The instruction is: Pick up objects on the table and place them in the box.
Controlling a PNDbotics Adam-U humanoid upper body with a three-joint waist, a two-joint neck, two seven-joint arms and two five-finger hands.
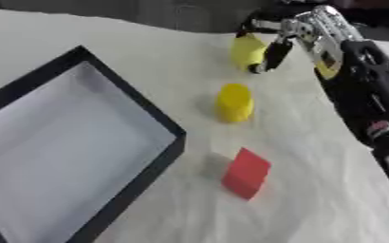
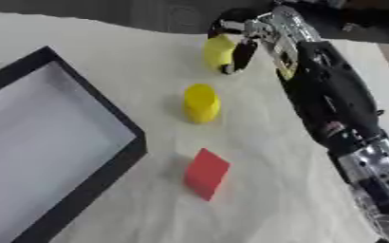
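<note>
At the far side of the table my right hand (image 1: 274, 43) reaches in from the right, its fingers curled round a pale yellow block (image 1: 247, 51) that touches the cloth. A yellow cylinder (image 1: 234, 102) stands upright in the middle, apart from the hand. Nearer to me lies a red cube (image 1: 247, 172), flat on one face. The black-rimmed box (image 1: 140, 107) with a white floor fills the left side and holds nothing that I can see. My left hand shows in neither view.
My right forearm (image 2: 330, 99) runs along the right edge of the table. A white cloth (image 1: 314, 199) covers the table, with bare cloth between the box and the blocks. A dark background lies beyond the far edge.
</note>
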